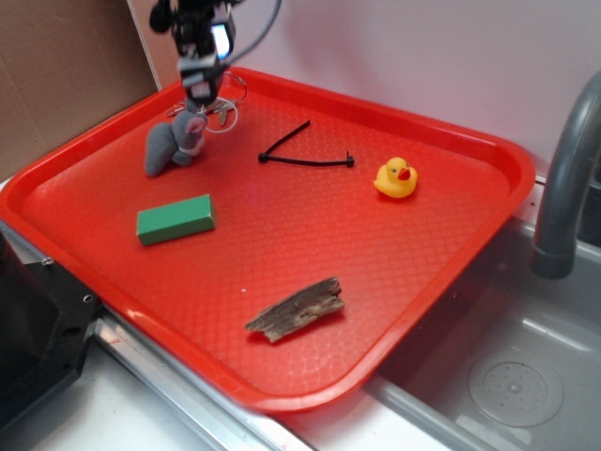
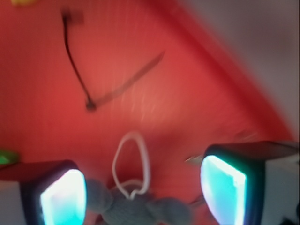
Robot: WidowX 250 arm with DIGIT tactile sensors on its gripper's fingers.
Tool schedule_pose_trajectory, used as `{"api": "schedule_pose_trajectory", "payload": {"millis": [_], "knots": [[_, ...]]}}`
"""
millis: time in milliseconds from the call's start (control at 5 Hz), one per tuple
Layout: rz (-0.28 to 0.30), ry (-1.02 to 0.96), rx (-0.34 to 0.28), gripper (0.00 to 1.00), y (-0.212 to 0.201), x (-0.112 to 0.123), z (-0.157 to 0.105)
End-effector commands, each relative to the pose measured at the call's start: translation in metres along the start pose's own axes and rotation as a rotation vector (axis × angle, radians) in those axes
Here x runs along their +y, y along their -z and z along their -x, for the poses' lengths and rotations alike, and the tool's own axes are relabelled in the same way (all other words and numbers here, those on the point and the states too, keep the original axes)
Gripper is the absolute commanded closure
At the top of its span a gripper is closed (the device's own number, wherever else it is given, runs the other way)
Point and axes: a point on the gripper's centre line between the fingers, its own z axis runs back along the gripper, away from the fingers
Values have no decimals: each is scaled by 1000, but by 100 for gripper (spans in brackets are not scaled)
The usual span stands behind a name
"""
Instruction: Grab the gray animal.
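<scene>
Hovering directly over the gray animal point(image 1: 175, 143), the gripper point(image 1: 201, 94) sits at the far left corner of the red tray point(image 1: 470, 244); from the wrist view the two fingers point(image 2: 63, 197) stand apart with the plush's fuzzy top point(image 2: 136, 208) low between them, nothing clamped yet. Risk one, as I judge it: the white cord loops out ahead of the plush, and a closing pad could catch cord instead of fabric, so the toy would dangle or slip free on the lift. Risk two: the plush lies close to the tray's raised rim, and a descent slightly off line could push a finger into the lip or nudge the soft body sideways out of the gap. Risk three: the body is squashy and leaning, so a shallow pinch on an ear might not hold. Exterior view gives the layout the wrist lacks: green block point(image 1: 176, 219) nearer the front, black zip tie point(image 1: 305, 155) mid-tray, yellow duck point(image 1: 395, 178) well apart to the right, bark piece point(image 1: 296, 309) near the front edge, sink and faucet point(image 1: 563, 169) beyond. Wrist view alone shows the finger gap and the cord's position, though it is blurred; height above the plush cannot be read from it.
</scene>
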Motion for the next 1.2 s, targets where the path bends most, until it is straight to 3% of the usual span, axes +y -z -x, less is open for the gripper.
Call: {"api": "schedule_pose_trajectory", "payload": {"millis": [0,200,400,600,800,1000], "knots": [[12,-42,26,0,7,-11,12],[40,-76,103,0,29,-9,24],[41,-91,121,100,39,-9,29],[56,-130,181,100,58,-5,37],[25,-150,174,100,47,-4,36],[-53,-313,76,100,-3,-18,15]]}}
